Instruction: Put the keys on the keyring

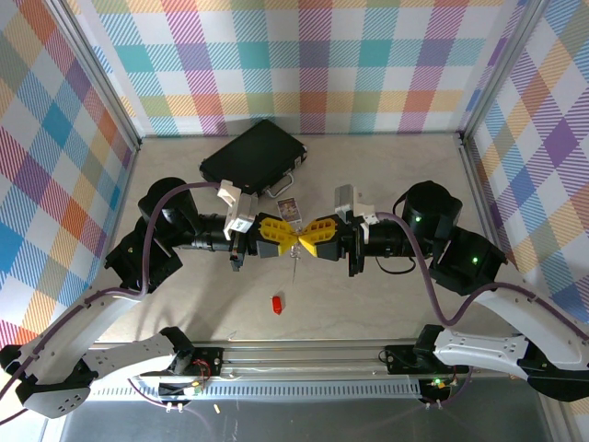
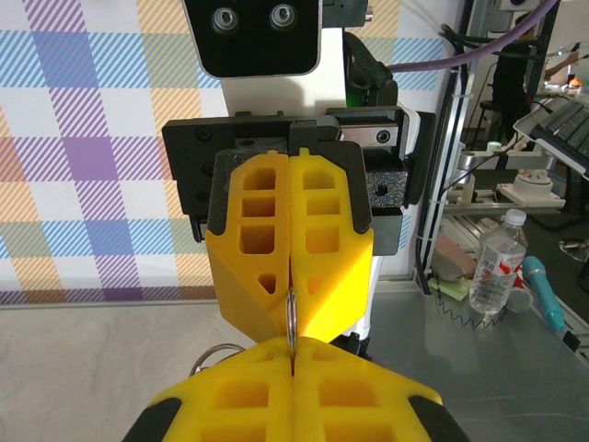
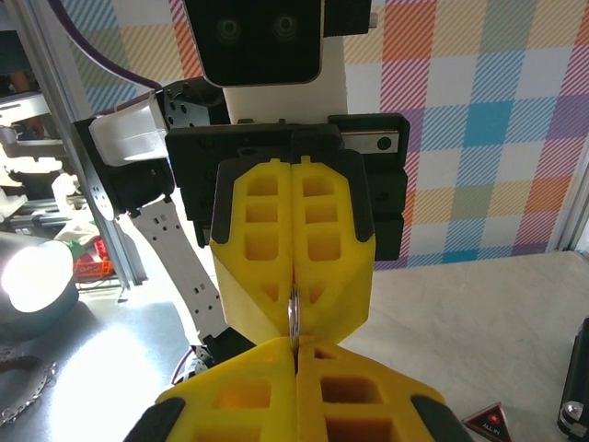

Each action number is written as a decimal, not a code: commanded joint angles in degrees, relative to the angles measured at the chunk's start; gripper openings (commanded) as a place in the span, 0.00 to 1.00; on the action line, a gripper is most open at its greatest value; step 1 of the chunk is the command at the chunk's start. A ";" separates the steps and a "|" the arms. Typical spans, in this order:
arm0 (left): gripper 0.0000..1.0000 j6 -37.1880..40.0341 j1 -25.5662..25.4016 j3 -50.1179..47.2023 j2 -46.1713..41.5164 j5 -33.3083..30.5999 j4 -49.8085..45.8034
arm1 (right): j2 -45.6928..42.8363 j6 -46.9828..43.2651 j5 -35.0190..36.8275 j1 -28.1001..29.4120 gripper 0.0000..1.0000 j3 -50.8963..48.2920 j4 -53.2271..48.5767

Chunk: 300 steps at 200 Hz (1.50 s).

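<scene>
Over beige table (image 1: 386, 313), left gripper (image 1: 289, 237) and right gripper (image 1: 304, 236) tip-to-tip on the keyring (image 2: 291, 320)

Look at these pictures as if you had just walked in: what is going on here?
Two robot arms meet tip to tip above the middle of the table. The left gripper and the right gripper are both shut on the keyring, a thin metal loop seen edge-on between them. The red key lies loose on the table, nearer the arm bases and not yet on the ring. A black case sits at the far side.
</scene>
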 commanded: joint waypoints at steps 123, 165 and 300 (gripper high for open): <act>0.00 2.29 0.37 1.56 -0.73 -3.56 -2.72 | -2.50 -5.92 -1.54 0.97 0.00 -0.89 0.22; 0.29 4.55 0.40 1.77 -0.66 -7.33 -6.26 | -1.06 -7.29 2.55 1.03 0.00 2.44 -5.89; 0.32 9.62 0.41 5.34 1.40 -13.34 -13.81 | 21.77 -22.05 22.25 3.74 0.00 40.18 -51.07</act>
